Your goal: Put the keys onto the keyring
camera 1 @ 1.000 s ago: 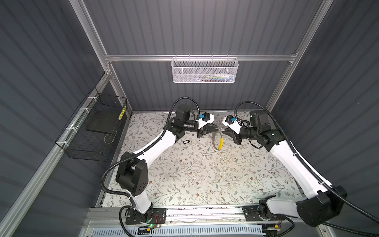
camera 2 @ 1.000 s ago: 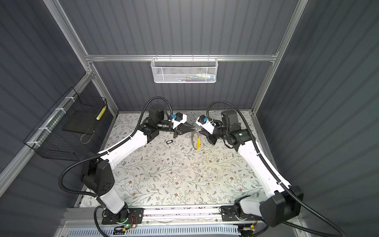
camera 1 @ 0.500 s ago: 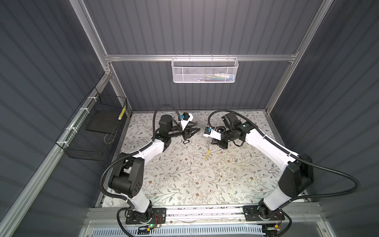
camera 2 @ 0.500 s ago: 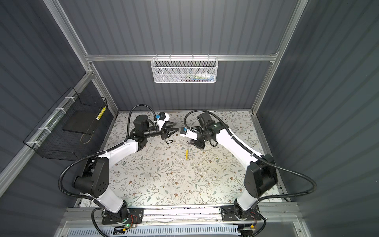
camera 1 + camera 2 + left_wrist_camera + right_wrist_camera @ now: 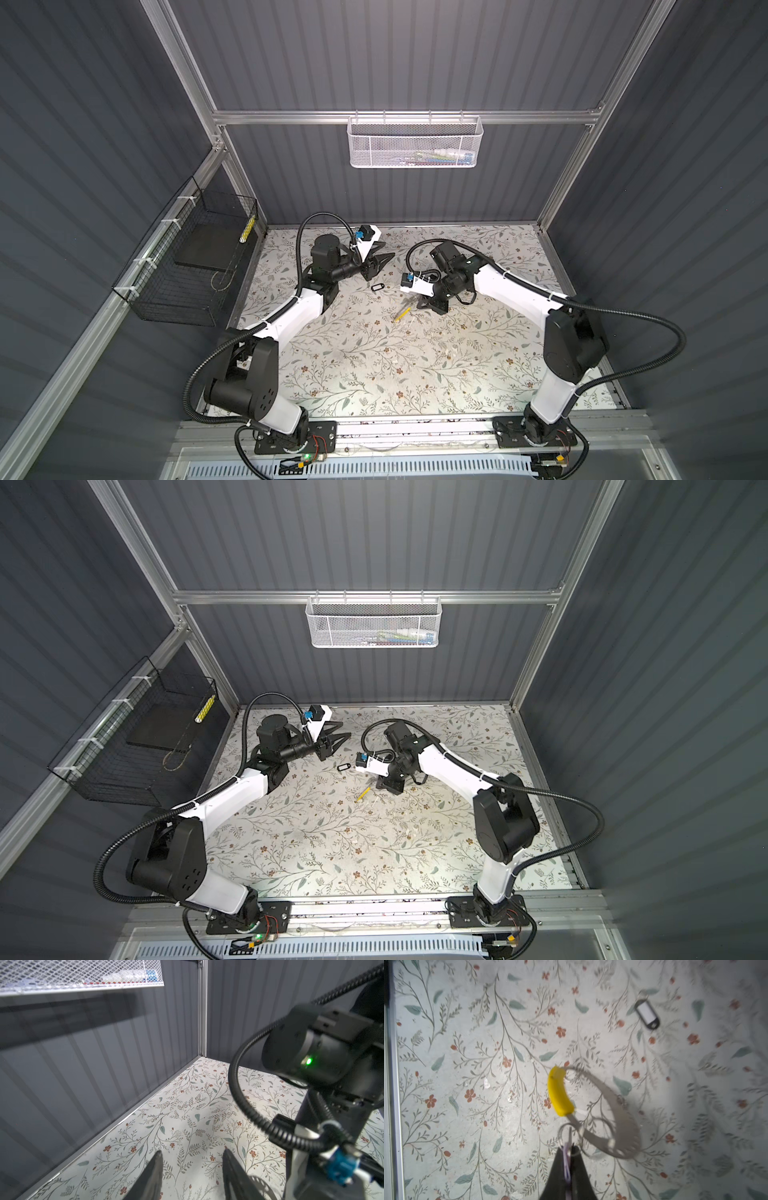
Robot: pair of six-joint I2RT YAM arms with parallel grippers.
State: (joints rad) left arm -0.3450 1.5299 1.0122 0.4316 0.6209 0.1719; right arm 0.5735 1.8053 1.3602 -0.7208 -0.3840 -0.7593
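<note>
- Keyring: a large thin grey metal hoop (image 5: 625, 1118) bearing a curved yellow plastic tag (image 5: 558, 1093). It sits just off the tips of the right gripper (image 5: 568, 1150), over the back half of the floral-patterned tabletop (image 5: 374, 374), about midway between its left and right edges. The hoop is blurred, so it cannot be told whether it rests on the surface or hangs clear.
- Right gripper: jaws are pressed together on a pale lilac tag (image 5: 566, 1165), seen edge-on between them. Small wire split rings (image 5: 569, 1132) stand at the tips and overlap the hoop. It cannot be told whether they are threaded onto it.
- Black-rimmed oblong tag with a white centre (image 5: 647, 1014): lies flat and alone toward the back edge, between the two grippers and well apart from the hoop. It is judged not yet on the keyring.
- Left gripper (image 5: 191, 1167): jaws are moderately parted with nothing between them. It is raised near the back edge, to the left of the black-rimmed oblong tag.
- Handling (judged): the hoop is light, stiff and springy, and likely to swing or twist when held at one point. A grip on the wire beside its opening should steady it. The tags are light, flat and smooth, so they may skid on the tabletop and are best pinched across the flat faces, leaving the split ring free.
</note>
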